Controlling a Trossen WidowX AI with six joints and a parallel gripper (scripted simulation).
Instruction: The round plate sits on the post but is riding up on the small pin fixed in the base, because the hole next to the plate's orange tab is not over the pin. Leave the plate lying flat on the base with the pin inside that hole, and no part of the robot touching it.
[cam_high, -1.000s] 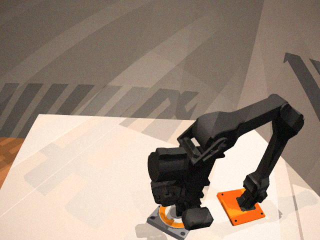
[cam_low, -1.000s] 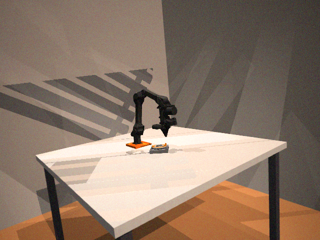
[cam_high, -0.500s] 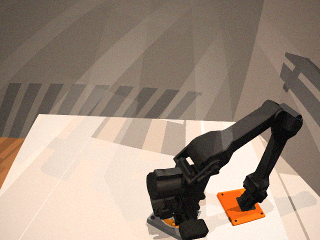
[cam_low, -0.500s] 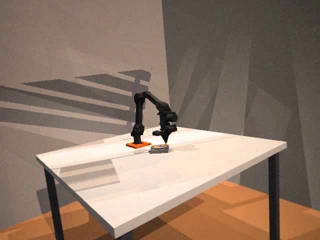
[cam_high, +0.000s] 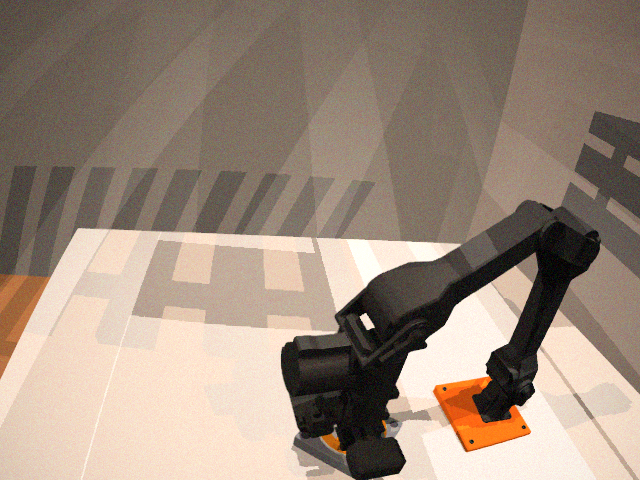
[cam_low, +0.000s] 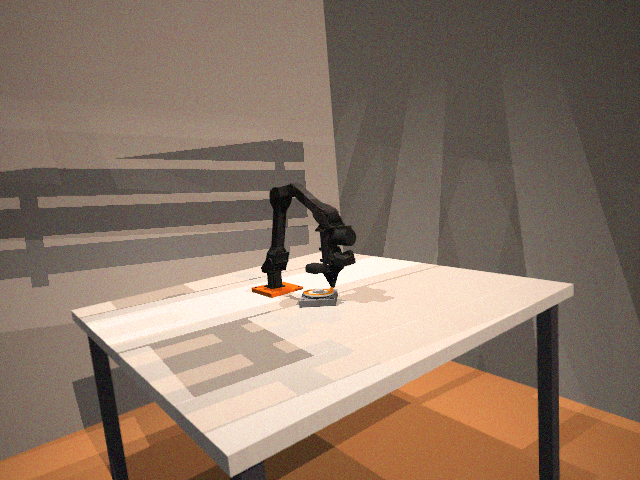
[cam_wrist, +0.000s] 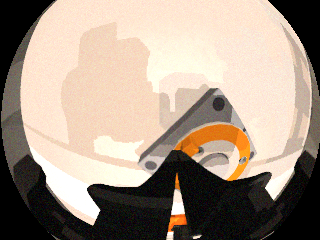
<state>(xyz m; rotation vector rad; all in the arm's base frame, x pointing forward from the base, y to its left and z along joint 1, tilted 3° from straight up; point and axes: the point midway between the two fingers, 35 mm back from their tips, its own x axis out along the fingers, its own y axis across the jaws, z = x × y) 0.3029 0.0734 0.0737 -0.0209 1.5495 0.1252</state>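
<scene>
- Top view: the arm is folding down over the gray base (cam_high: 310, 446) near the table's (cam_high: 155, 361) front edge, hiding most of it. Only a sliver of the orange plate (cam_high: 330, 443) is showing beside the wrist. The gripper (cam_high: 356, 439) is pointing straight down onto the plate. The arm's orange mounting pad (cam_high: 480, 413) is sitting just to the right, apart from the base.
- Exterior view: the gripper (cam_low: 331, 283) is tapering to one point, jaws pinched together with nothing between them, tip at or just above the plate's (cam_low: 317, 292) far right rim. Contact is probably happening, but it's too small to tell. The plate is lying on the base (cam_low: 316, 301), near the middle of the table's (cam_low: 413, 320) far side.
- Wrist view: the closed fingers are forming a dark wedge with only a thin slit between them. The plate (cam_wrist: 220, 142) is lying just ahead of and under the tips, its ring around the pale post (cam_wrist: 216, 159). The base (cam_wrist: 200, 116) is sitting diagonally, corner forward. Tab, pin and hole aren't distinguishable here.
- Coming move, judged: the closed tips need to push the rim sideways, turning the plate around the post until the hole meets the pin.
- Surface is a pale, smooth table with shadow patches; the room has gray walls and an orange wood floor (cam_low: 439, 423).
</scene>
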